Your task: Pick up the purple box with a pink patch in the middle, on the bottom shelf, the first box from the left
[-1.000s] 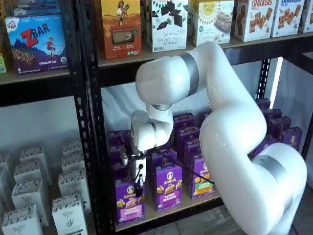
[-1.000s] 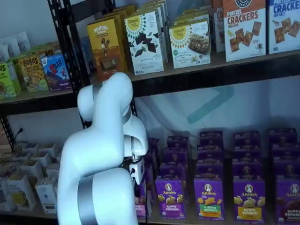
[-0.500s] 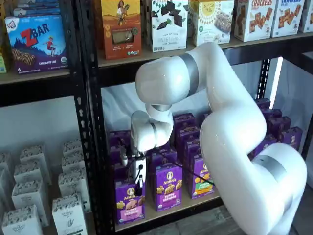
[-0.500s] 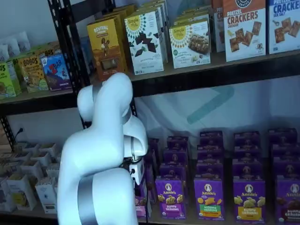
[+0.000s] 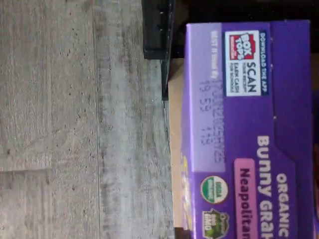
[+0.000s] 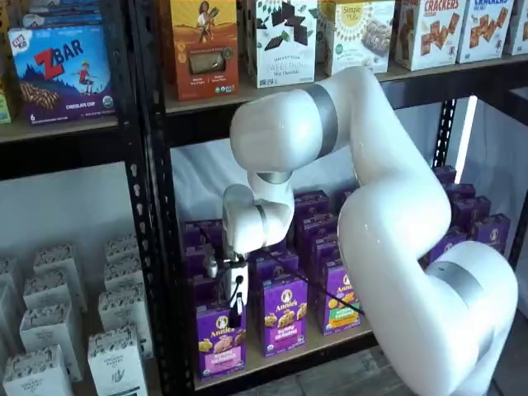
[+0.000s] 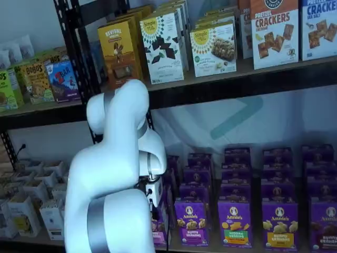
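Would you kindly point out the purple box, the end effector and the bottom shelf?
Purple box [image 6: 220, 340]: shelf view, front face.
End effector [image 6: 234, 312]: shelf view, black fingertips.
Bottom shelf [image 6: 318, 341]: shelf view, front edge.

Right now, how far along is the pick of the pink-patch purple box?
Done: the gripper has reached the purple box. In hand: its black fingers sit at the box top, apparently shut on it. Left: lifting it clear; it seems only barely raised off the bottom shelf.
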`<action>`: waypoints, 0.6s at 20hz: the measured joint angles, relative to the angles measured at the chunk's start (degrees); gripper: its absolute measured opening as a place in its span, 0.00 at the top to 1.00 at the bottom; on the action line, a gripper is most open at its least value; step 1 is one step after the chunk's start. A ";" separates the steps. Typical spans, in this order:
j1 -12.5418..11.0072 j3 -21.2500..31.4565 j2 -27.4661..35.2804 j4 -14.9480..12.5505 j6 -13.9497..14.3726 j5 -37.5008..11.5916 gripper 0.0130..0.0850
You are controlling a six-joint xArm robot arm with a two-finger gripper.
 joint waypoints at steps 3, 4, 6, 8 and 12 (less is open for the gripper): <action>-0.01 0.45 -0.27 -0.19 0.14 -0.45 0.72; -0.01 0.62 -0.37 -0.41 0.34 -0.65 0.72; 0.04 0.91 -0.64 -0.69 0.63 -0.73 0.72; 0.09 1.42 -1.17 -1.18 1.13 -0.54 0.72; 0.38 4.40 -3.63 -2.98 3.00 -0.57 0.72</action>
